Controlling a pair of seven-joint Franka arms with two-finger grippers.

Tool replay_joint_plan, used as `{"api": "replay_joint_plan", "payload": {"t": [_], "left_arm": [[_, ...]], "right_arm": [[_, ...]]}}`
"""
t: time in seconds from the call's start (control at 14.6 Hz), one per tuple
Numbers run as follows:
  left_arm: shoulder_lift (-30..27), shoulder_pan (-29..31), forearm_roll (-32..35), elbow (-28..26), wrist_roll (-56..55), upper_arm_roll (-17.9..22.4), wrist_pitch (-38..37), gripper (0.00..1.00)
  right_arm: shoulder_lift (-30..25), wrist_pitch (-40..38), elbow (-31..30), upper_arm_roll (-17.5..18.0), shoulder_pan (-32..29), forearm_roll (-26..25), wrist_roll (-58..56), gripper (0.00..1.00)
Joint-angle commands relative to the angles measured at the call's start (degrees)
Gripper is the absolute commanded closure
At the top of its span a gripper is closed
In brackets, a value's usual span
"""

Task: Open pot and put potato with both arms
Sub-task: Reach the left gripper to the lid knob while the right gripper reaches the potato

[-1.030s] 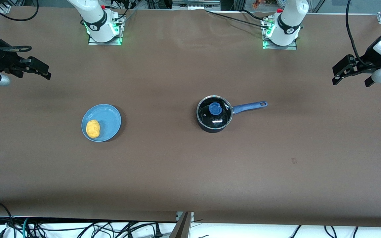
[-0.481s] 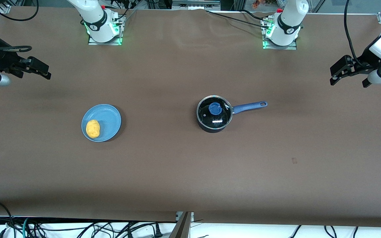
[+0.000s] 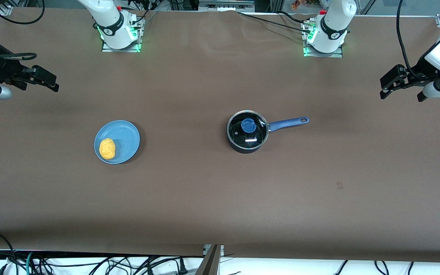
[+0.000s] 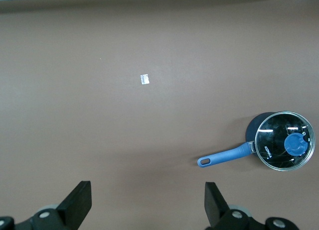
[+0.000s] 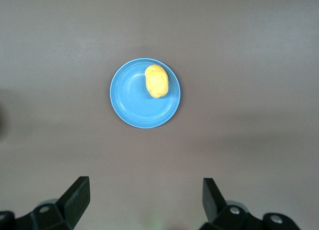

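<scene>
Potato [image 3: 107,148]: lower left of centre in the front view, lying on the blue plate [image 3: 125,138] at its rim; judged light, firm and lumpy, best pinched across its short width.
Pot [image 3: 247,131]: centre of the front view, glass lid [image 3: 255,139] on; the lid looks fragile and slick, so its blue knob [image 3: 248,125] is the hold.
Pot handle [image 3: 288,122]: stiff, points toward the left arm's end.
Right gripper [image 3: 40,79]: upper left edge, jaws apart, empty.
Left gripper [image 3: 402,82]: upper right edge, jaws apart, empty.
</scene>
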Motion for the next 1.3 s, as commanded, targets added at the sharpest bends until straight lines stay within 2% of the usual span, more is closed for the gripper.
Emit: {"api": "replay_joint_plan", "payload": {"t": [0.0, 0.21, 0.34, 0.69, 0.82, 1.03, 1.24], "left_arm": [[0.4, -0.5, -0.7, 1.3, 1.0, 0.4, -1.0, 0.0], [0.4, -0.5, -0.8, 1.3, 0.9, 0.4, -1.0, 0.0], [0.9, -2.8, -0.4, 1.3, -0.1, 0.1, -1.0, 0.0], [3.9, -10.1, -0.6, 1.4, -13.0, -1.0, -0.9, 0.0], [6.6, -14.7, -0.2, 1.6, -18.7, -1.0, -0.7, 0.0], [15.3, -22.4, 5.0, 7.0, -31.4, -0.9, -0.7, 0.0], [22.4, -24.7, 5.4, 11.3, -36.3, -0.7, 1.0, 0.0]], "right_arm": [[0.5, -0.9, 1.5, 0.4, -0.4, -0.2, 0.0, 0.0], [0.5, -0.8, 1.5, 0.4, -0.4, -0.3, 0.0, 0.0], [0.5, -0.8, 1.5, 0.4, -0.4, -0.3, 0.0, 0.0], [0.5, -0.8, 1.5, 0.4, -0.4, -0.2, 0.0, 0.0], [0.5, -0.8, 1.6, 0.4, -0.4, -0.2, 0.0, 0.0], [0.5, -0.7, 1.6, 0.4, -0.4, -0.3, 0.0, 0.0], [1.1, -0.2, 2.5, 0.4, -0.3, -0.1, 0.0, 0.0]]}}
